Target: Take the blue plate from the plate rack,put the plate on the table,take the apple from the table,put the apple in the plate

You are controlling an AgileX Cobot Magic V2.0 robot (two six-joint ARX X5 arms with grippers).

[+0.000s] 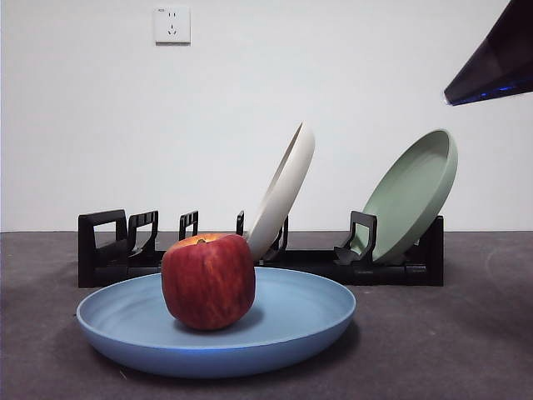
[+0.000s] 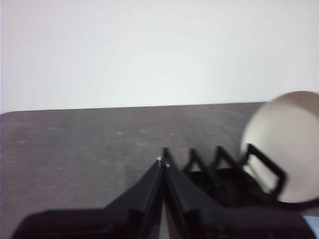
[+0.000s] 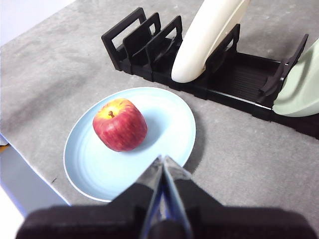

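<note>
The blue plate (image 1: 283,329) (image 3: 164,124) lies flat on the dark grey table (image 1: 466,333) in front of the plate rack (image 1: 108,254) (image 3: 149,45). On the plate stands the red apple (image 1: 208,279) (image 3: 119,124), upright with its stem up. My right gripper (image 3: 163,160) hovers shut to the right of the plate, apart from the apple, holding nothing; it shows in the front view as a black tip (image 1: 495,62) at the top right. My left gripper (image 2: 163,162) is shut and empty, raised off to the left.
A cream-white plate (image 1: 283,192) (image 3: 209,35) (image 2: 286,144) leans in the middle of the rack and a sage-green plate (image 1: 412,196) (image 3: 301,84) leans at its right end. A wall socket (image 1: 171,25) sits on the white wall behind.
</note>
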